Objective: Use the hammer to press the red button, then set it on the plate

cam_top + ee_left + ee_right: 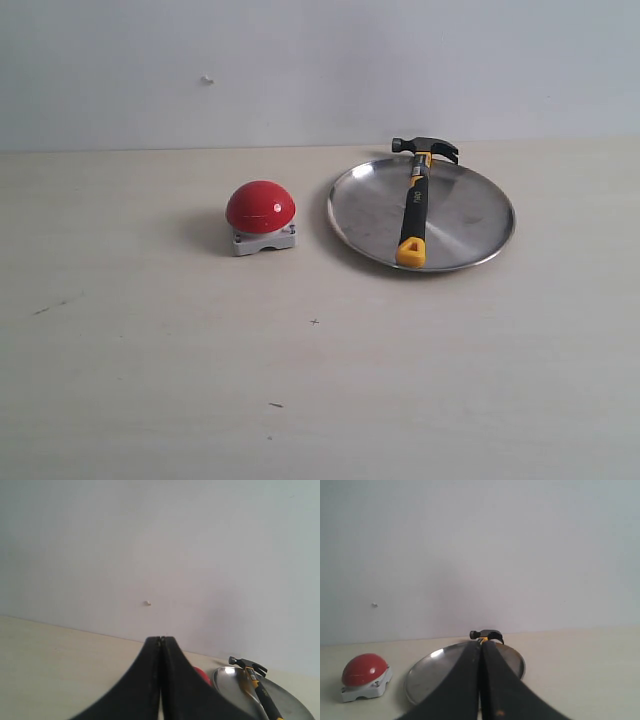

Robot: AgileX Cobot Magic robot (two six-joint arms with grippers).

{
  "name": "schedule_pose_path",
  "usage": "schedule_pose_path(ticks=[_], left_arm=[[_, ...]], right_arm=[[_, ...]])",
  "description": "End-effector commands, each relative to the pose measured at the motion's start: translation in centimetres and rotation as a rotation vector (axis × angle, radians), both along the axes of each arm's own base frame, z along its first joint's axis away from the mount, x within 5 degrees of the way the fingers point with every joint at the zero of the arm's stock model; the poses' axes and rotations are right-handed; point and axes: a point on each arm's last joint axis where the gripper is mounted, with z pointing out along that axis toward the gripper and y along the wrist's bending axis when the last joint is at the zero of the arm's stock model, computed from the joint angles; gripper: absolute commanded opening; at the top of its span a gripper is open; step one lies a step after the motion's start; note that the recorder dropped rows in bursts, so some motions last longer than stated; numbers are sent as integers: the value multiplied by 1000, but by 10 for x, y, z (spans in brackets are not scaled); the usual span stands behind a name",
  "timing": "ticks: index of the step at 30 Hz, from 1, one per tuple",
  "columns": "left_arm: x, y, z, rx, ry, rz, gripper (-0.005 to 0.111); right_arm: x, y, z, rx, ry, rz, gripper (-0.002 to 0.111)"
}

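- Exterior view: the hammer [415, 205] lies across the plate [480, 215]. Its head overhangs the far rim and its yellow end rests on the near rim. The red button [260, 207] stands just beside the plate, on its left. Neither arm shows here. The plate looks slick and sits loose, so a pull on the handle could skid it toward the button or rattle the hammer off the rim.
- Left wrist view: the left gripper [161, 639] has its jaws pressed together and holds nothing, well apart from the objects. Its fingers hide most of the button. Reaching in like this would shove things rather than grasp them.
- Right wrist view: the right gripper [481, 642] is likewise closed and empty, lined up with the hammer's head; the handle is hidden behind it. A grasp near the yellow end would likely let the heavy head sag, so a press could land off-centre on the dome and tip its small base.
- Surface and room: the table [300, 380] is pale and matte with a few dark marks. The wall [300, 70] behind is plain white with one small speck.
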Motion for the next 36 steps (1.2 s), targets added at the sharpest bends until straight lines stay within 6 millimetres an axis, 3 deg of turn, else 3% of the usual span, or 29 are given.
schedule_pose_path(ticks=[1, 4, 7, 10, 36], left_arm=[[0, 0, -1, 2, -3, 3, 0], [0, 0, -1, 2, -3, 3, 0], [0, 0, -1, 2, -3, 3, 0], [0, 0, -1, 2, -3, 3, 0], [0, 0, -1, 2, -3, 3, 0]], right_arm=[[0, -8, -1, 57, 4, -82, 0], [1, -10, -7, 64, 69, -105, 0], [1, -8, -7, -73, 60, -89, 0], [1, -7, -7, -101, 56, -81, 0], [1, -7, -7, -85, 58, -81, 0]])
